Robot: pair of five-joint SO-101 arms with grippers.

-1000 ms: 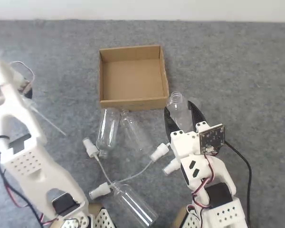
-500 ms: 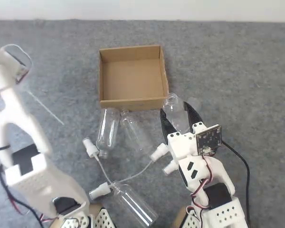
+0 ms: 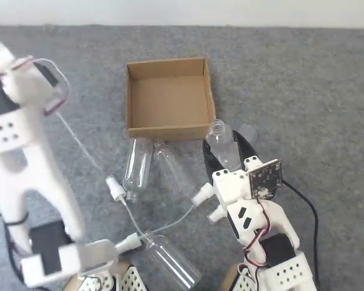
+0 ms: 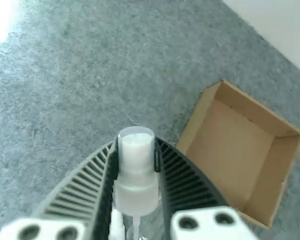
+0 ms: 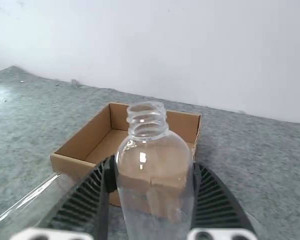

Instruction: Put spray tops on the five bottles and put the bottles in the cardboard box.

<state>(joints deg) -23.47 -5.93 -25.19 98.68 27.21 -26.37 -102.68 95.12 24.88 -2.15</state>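
Both grippers loaded.
Left gripper (image 4: 135,146) clamps a spray top (image 4: 135,172) between its jaws; right gripper (image 5: 151,168) grips an open-necked bottle (image 5: 153,192) upright between its jaws, beside the box (image 3: 168,131).

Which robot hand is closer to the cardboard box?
Right. The right hand, gripping a bottle, sits beside a corner of the cardboard box. The left hand, gripping a spray top, is farther on the other side.

clear glossy plastic bottle (image 5: 152,170); matt brown cardboard box (image 3: 170,131); rough grey carpet (image 3: 303,85)
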